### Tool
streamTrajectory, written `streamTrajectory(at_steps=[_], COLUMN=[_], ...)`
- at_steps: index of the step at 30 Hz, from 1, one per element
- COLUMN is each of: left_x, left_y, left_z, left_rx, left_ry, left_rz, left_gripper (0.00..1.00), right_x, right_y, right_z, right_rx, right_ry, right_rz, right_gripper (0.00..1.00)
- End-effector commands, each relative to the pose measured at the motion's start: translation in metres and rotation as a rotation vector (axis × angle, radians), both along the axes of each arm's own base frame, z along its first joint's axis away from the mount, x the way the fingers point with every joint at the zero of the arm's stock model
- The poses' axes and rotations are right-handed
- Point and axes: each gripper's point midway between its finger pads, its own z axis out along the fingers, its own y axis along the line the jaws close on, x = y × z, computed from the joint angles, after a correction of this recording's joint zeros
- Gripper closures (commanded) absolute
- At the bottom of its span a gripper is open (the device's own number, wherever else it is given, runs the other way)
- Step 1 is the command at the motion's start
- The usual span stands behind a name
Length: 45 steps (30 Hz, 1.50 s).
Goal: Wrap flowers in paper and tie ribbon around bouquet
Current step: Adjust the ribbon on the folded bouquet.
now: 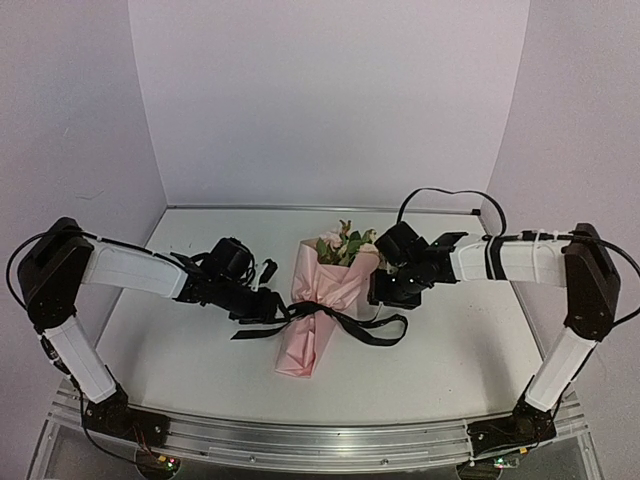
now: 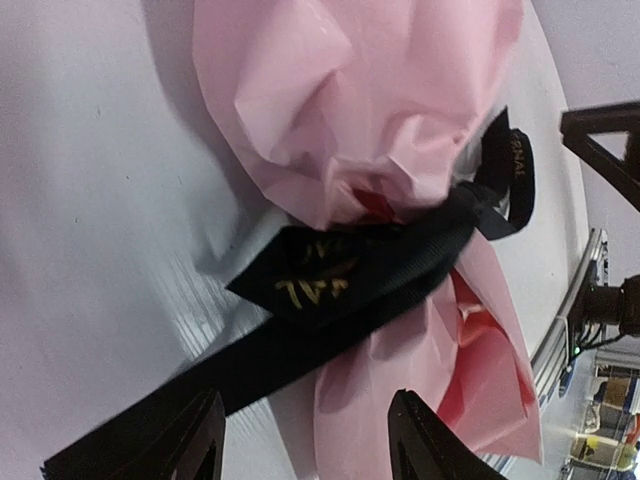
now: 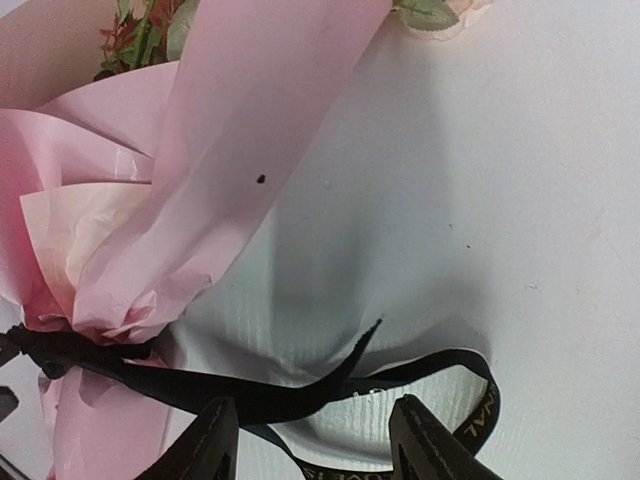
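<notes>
The bouquet (image 1: 313, 320) lies on the table (image 1: 180, 350), a pink paper (image 1: 330, 282) cone with the flowers (image 1: 342, 245) at its far end. The black ribbon (image 1: 322, 308) is knotted round its middle, with tails trailing left and right. My left gripper (image 1: 272, 303) sits just left of the knot. It is open, and a ribbon (image 2: 360, 275) tail runs past its left finger (image 2: 195, 440) without being pinched. My right gripper (image 1: 388, 290) is just right of the bouquet, open above the ribbon (image 3: 250, 392) tail and its loop (image 3: 485, 400). Neither gripper (image 2: 305, 440) (image 3: 315, 440) holds anything.
White walls enclose the table on the left, back and right. A metal rail (image 1: 320, 440) with both arm bases runs along the near edge. Black cables (image 1: 440, 195) arc above the right arm.
</notes>
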Motion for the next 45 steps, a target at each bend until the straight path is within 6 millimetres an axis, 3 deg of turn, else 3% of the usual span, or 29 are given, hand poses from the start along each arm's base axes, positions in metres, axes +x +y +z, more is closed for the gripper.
streamTrajectory(at_steps=[1, 12, 19, 26, 30, 39, 43, 45], left_x=[0.033, 0.047, 0.048, 0.06, 0.068, 0.067, 0.072, 0.074], left_y=[-0.017, -0.031, -0.019, -0.021, -0.028, -0.032, -0.031, -0.027], left_z=[0.011, 0.0, -0.012, 0.001, 0.002, -0.005, -0.003, 0.006], left_rx=[-0.032, -0.04, 0.024, -0.045, -0.076, -0.106, -0.111, -0.12], left_ry=[-0.056, -0.03, -0.021, -0.077, -0.079, -0.056, -0.078, -0.113], left_rz=[0.087, 0.106, 0.149, 0.211, 0.235, 0.242, 0.258, 0.276], left_gripper=[0.47, 0.6, 0.59, 0.57, 0.62, 0.78, 0.97, 1.0], right_x=[-0.006, -0.024, -0.028, -0.031, -0.031, -0.035, -0.036, -0.038], right_y=[-0.021, -0.038, -0.042, -0.043, -0.043, -0.046, -0.046, -0.044], right_z=[0.011, 0.002, -0.007, -0.011, -0.011, -0.014, -0.017, -0.017], right_rx=[-0.032, -0.044, -0.061, -0.061, -0.058, -0.059, -0.06, -0.055], right_ry=[-0.042, -0.019, -0.001, 0.012, 0.016, 0.024, 0.033, 0.037], right_rz=[-0.032, -0.046, -0.051, -0.054, -0.052, -0.057, -0.054, -0.045], right_gripper=[0.46, 0.46, 0.46, 0.47, 0.47, 0.47, 0.47, 0.47])
